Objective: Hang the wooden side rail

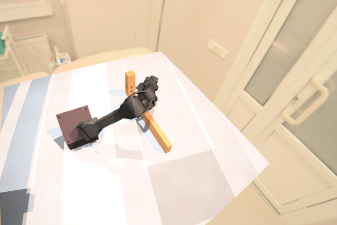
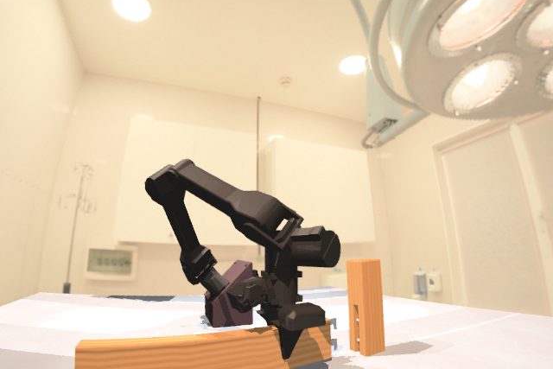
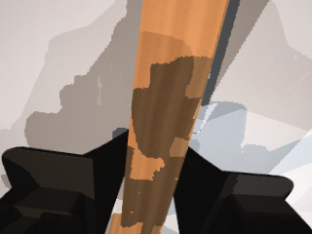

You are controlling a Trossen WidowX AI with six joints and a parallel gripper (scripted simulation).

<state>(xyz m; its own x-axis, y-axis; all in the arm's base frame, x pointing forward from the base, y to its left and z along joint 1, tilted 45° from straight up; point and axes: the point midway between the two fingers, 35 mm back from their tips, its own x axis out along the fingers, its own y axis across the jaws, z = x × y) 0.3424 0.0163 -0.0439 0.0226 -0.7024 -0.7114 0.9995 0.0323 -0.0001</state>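
Presently, rail axis: the rail (image 1: 157, 133) (image 2: 178, 350) (image 3: 177, 29) lies lengthwise across the top view, from beneath the arm (image 1: 111, 119) (image 2: 209, 190) down toward the lower right; in the wrist view it runs top to bottom, slightly slanted.
Rail heading: the hook end points toward the post (image 1: 130, 80) (image 2: 366, 304); the far end points away from it, to the left in the exterior view.
Rail position: beside the post, with a visible gap between; contact of the far end with the bench (image 1: 185, 189) (image 2: 451, 327) cannot be confirmed.
Post axis: upright on the bench, slot (image 2: 356, 311) facing the rail side.
Rail count: one.
Post count: one, with one slot seen.
Hook count: two steel hooks (image 2: 333, 343), one above the other on the rail's end.
Pin count: two pins (image 2: 358, 340) discernible in the slot, one above the other.
Hook seating: neither hook sits on a pin; both stand short of the slot.
Hand count: one hand (image 1: 148, 94) (image 2: 287, 345) (image 3: 151, 136).
Hand state: partly open, closed firmly on the rail, one finger on each side, near the hook end.
Base: one, brown-purple (image 1: 71, 119) (image 2: 236, 313), on the bench under the arm.
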